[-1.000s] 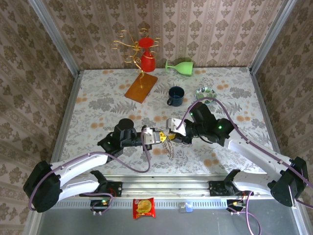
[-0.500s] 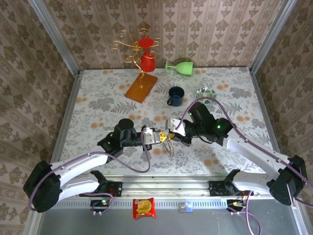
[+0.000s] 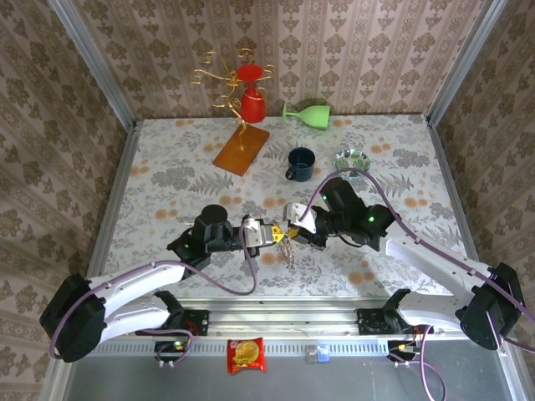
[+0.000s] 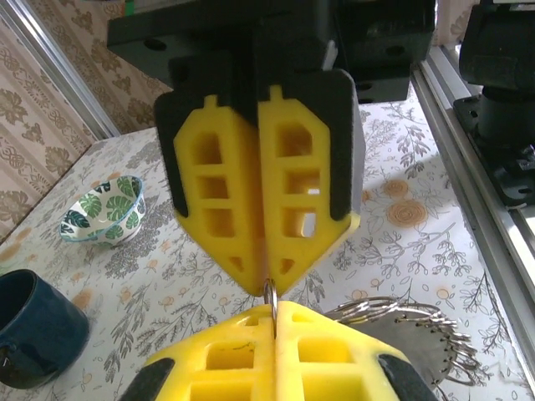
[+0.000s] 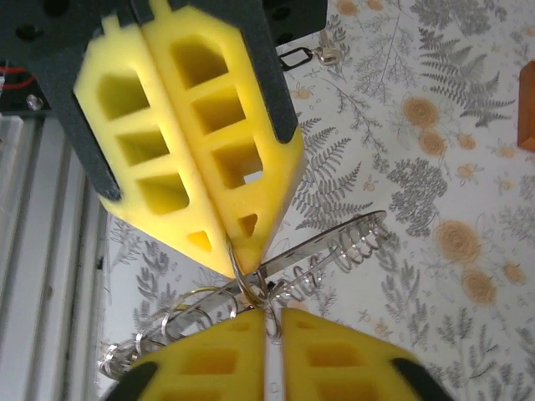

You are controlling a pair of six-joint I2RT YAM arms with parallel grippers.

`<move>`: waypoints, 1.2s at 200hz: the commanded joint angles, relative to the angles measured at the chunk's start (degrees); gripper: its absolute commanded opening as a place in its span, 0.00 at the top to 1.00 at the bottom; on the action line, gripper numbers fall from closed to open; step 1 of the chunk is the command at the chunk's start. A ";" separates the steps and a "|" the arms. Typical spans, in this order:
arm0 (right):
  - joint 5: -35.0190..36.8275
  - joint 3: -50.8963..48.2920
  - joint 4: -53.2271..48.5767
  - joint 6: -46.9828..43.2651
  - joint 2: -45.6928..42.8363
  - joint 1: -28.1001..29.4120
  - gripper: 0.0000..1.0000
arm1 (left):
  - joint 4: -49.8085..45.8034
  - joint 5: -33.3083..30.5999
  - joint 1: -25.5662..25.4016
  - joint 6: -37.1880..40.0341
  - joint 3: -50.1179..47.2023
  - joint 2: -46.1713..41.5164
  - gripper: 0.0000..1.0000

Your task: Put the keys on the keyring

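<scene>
Floral tabletop [image 3: 167, 175] below; left gripper [image 4: 274, 317] and right gripper [image 5: 272, 322] meet tip to tip. Only the left pinches shut on the keyring [image 4: 418, 338]

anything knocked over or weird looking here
The green stemmed goblet lies on its side by the back wall. The silvery wire keyring near the front looks splayed into loose, spring-like coils instead of one tight flat ring.
</scene>
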 commanded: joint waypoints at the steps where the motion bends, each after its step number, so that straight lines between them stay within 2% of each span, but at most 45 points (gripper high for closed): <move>1: -1.44 -2.80 5.08 2.58 -3.41 -1.21 0.77 | 7.65 0.59 -0.24 -3.50 -1.51 -0.17 1.00; 31: -4.26 -6.58 10.01 4.15 -7.26 -3.01 0.69 | 16.92 -0.30 -0.24 -8.85 -4.46 1.12 1.00; 73: -8.19 -7.35 11.67 6.24 -6.48 -3.21 0.67 | 29.51 -0.20 -0.26 -15.35 -7.09 5.11 1.00; 161: -7.66 -9.08 16.42 7.74 -4.82 -3.28 0.68 | 33.66 2.36 -0.28 -18.36 -7.22 7.43 1.00; 210: -10.32 -9.43 18.87 8.99 -4.86 -3.26 0.70 | 34.55 3.35 -0.29 -19.35 -7.17 8.09 1.00; 224: -10.71 -9.47 18.83 8.98 -4.95 -3.26 0.74 | 34.82 3.44 -0.28 -19.53 -7.04 8.31 1.00; 240: -11.13 -9.26 18.33 8.74 -4.80 -3.28 0.82 | 35.31 3.44 -0.20 -19.77 -7.02 8.57 1.00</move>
